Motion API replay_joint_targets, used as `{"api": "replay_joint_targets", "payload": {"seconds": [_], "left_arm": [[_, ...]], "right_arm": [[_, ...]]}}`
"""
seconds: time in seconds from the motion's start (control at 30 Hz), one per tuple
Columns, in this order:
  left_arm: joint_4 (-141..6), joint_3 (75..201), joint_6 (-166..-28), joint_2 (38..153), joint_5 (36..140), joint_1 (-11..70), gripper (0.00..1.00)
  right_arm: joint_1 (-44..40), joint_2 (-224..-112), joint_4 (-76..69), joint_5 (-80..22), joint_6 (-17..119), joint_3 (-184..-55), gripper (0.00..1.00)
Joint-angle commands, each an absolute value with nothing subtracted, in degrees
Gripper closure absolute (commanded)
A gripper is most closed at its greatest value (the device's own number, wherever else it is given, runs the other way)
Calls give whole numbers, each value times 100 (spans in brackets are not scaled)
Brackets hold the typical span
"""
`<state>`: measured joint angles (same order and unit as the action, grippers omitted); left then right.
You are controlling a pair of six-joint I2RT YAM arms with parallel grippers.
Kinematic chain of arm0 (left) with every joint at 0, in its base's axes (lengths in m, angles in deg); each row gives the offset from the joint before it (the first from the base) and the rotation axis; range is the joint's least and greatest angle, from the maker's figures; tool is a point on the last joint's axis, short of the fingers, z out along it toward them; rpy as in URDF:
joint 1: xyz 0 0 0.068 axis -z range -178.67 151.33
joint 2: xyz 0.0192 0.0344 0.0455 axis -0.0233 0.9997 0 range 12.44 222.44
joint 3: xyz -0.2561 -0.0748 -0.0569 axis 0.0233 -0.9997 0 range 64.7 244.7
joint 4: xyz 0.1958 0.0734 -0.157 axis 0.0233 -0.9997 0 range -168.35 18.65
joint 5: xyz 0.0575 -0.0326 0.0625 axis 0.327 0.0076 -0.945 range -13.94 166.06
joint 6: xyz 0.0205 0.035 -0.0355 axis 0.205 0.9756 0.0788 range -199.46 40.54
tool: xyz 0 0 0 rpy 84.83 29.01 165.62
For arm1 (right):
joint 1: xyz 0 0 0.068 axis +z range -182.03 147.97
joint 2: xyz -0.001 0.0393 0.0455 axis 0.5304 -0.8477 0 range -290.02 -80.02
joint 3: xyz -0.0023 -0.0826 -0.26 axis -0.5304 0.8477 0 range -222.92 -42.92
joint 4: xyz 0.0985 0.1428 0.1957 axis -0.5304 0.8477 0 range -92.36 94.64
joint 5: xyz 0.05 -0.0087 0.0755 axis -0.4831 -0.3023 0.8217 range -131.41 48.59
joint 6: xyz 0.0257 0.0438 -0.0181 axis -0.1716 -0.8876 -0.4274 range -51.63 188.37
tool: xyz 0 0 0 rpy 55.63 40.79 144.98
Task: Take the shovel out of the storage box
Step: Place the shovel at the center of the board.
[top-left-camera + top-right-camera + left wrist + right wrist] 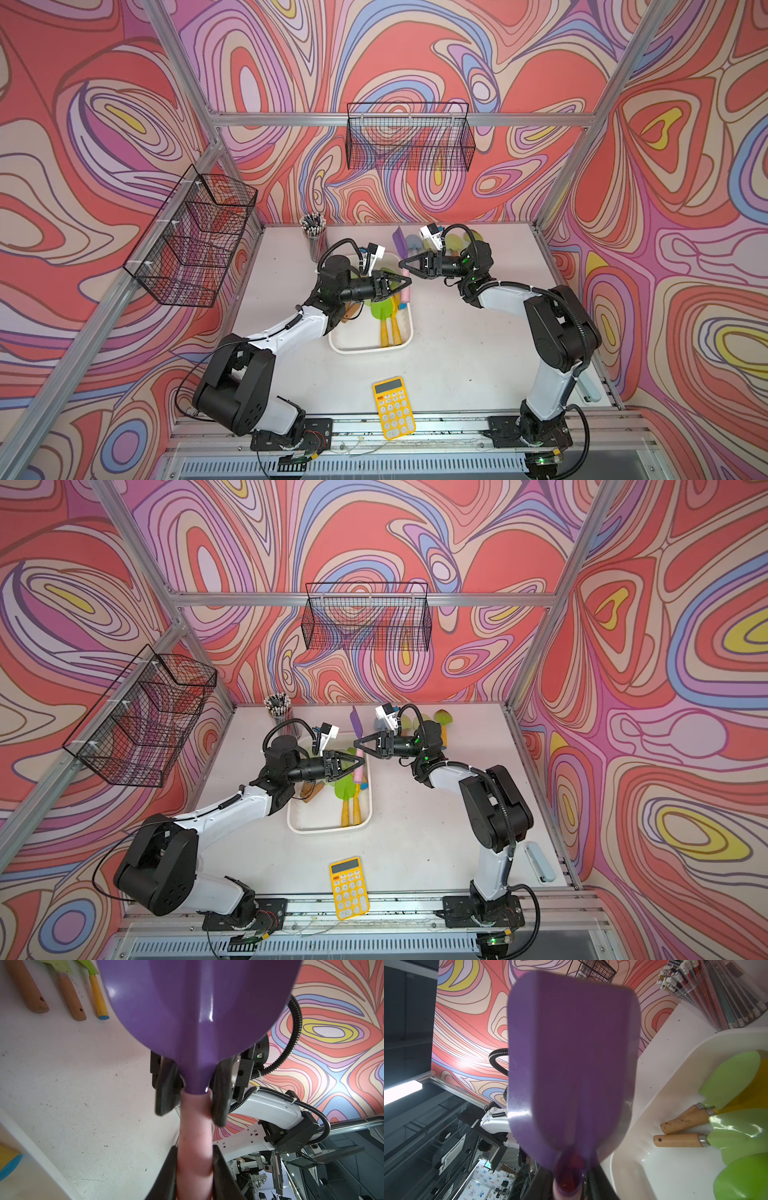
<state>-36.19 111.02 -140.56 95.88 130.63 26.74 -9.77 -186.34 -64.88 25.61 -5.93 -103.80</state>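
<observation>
Together, left hand (408, 283) and right hand (402, 264) both tight on the purple shovel (397, 241), by the white storage box's (370, 350) far corner.

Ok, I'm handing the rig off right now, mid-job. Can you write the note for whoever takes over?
The left hand is shut on the pink handle of the purple shovel.
The right hand is shut on the same shovel at the blade's neck.
Done: it is lifted out of the storage box, not yet set down.
In the box: green shovels. On the table: other shovels.
Left, probably: release one hand, lay it down.
</observation>
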Motion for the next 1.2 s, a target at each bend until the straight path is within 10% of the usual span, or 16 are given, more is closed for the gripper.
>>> {"api": "replay_joint_targets", "payload": {"seconds": [0.0,0.07,0.2,0.6,1.17], "left_arm": [[-3472,11074,-14009,9553,13175,2691,77],[-3811,11098,-13774,9474,13111,2675,50],[-4508,11106,-13345,9289,12911,2464,37],[-8844,11839,-10939,8779,10490,2143,43],[-9219,11649,-10844,8759,9307,2663,44]], "right_arm": [[-958,-18649,-6950,2566,-782,-10523,80],[-958,-18602,-6682,2557,-616,-10557,84],[-1010,-18499,-6165,2539,-293,-10619,85],[-1350,-17789,-238,1166,3559,-11665,85],[-1674,-18085,3244,-3094,5340,-12936,85]]}}
